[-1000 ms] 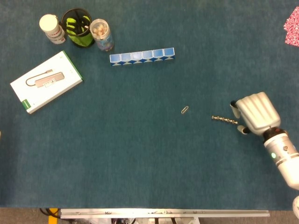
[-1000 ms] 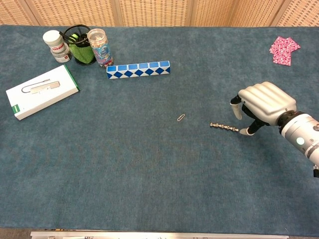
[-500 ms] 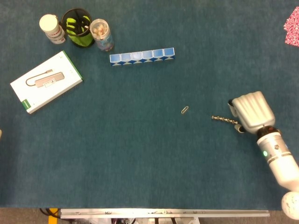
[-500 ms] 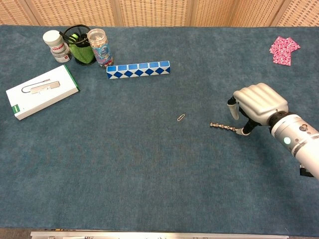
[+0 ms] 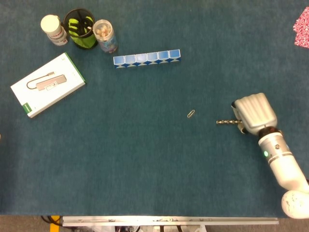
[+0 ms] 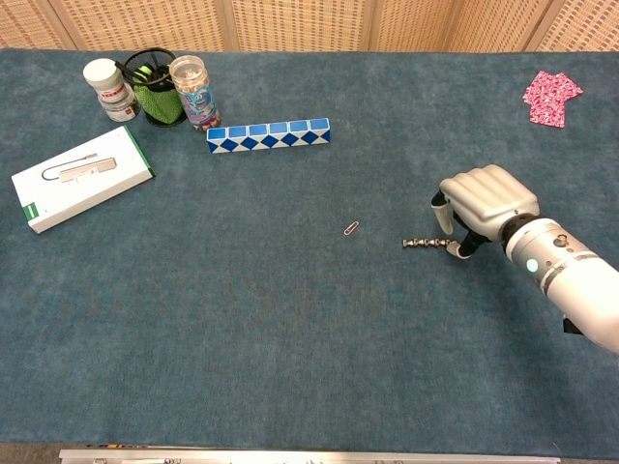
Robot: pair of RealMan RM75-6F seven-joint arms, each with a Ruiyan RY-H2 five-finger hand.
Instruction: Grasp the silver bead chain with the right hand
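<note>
The silver bead chain (image 5: 226,122) (image 6: 423,242) lies flat on the blue cloth, right of the middle. My right hand (image 5: 253,113) (image 6: 481,198) hovers palm down over the chain's right end, which runs under the curled fingers and is hidden. In the chest view one fingertip (image 6: 440,209) sits just behind the chain and the thumb tip is at its right end, on the near side. Whether the fingers pinch the chain is hidden beneath the hand. The left hand shows in neither view.
A small paper clip (image 5: 191,114) lies left of the chain. Further back are a blue-and-white block strip (image 5: 147,58), a white box (image 5: 47,84), a white bottle (image 5: 53,29), a black mesh cup (image 5: 80,27) and a clear jar (image 5: 105,35). Pink cloth (image 6: 551,97) sits far right.
My right hand has slid left over the chain's right end, covering more of it. The chain itself has shifted slightly left on the cloth.
</note>
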